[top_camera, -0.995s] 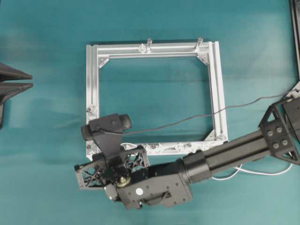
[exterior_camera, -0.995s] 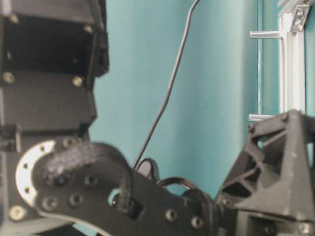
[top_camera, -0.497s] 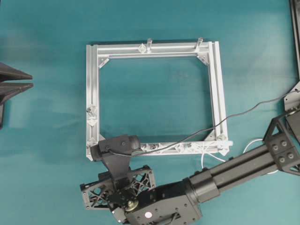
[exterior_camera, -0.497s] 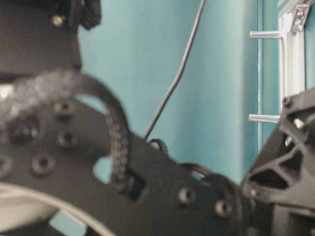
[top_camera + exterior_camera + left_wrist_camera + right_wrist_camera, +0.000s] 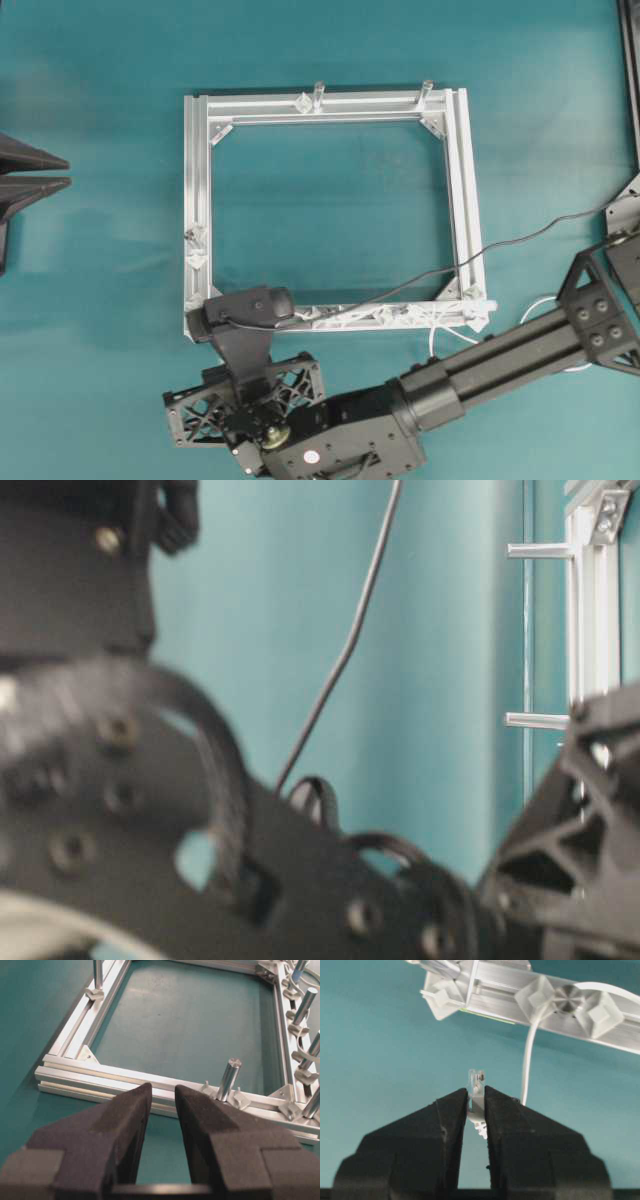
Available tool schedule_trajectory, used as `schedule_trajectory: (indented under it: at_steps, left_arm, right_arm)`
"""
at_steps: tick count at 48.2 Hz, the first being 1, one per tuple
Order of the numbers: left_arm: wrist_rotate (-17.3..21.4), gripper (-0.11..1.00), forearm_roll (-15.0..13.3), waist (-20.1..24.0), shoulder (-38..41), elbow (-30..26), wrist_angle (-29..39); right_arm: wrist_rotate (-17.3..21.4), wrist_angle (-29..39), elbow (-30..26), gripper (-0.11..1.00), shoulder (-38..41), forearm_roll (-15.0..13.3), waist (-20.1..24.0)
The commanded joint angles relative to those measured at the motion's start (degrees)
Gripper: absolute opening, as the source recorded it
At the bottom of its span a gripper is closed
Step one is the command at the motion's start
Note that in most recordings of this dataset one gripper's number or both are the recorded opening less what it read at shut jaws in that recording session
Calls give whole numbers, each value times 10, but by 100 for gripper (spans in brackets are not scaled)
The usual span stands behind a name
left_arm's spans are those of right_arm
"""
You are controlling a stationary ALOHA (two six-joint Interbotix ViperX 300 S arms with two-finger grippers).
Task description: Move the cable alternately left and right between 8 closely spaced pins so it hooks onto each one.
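In the right wrist view my right gripper [image 5: 476, 1091] is shut on the small pale plug [image 5: 476, 1089] of the white cable [image 5: 529, 1055]. The cable rises from there to a pin [image 5: 568, 999] on the aluminium rail [image 5: 495, 997] just ahead. Seen from overhead, the right arm [image 5: 480, 365] lies below the frame's bottom rail and its wrist camera [image 5: 245, 305] hides the jaws. The pins [image 5: 370, 316] line that rail, and a loop of cable [image 5: 433, 338] shows near the bottom right corner. My left gripper [image 5: 163, 1092] is open and empty, just short of the frame's left rail [image 5: 100, 1077].
The aluminium frame [image 5: 197, 200] lies in the middle of the teal table. Two tall posts [image 5: 318, 95] stand on its far rail. A thin dark wire [image 5: 520, 238] crosses from the wrist camera to the right. The left gripper [image 5: 66, 171] rests at the left edge.
The right arm has drawn back slightly toward the near edge. The white cable loop now shows at the bottom right corner. The left gripper has not moved.
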Motion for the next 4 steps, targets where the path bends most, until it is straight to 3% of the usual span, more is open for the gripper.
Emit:
schedule_trajectory:
  at_steps: [1,4]
  left_arm:
    - [-3,32,2,0,4,-15,-3]
    - [-3,32,2,0,4,-15,-3]
  right_arm:
    - [-3,-11,-24,14,-8,-4,-4]
    - [-4,-20,-34,14,-1,-4,-5]
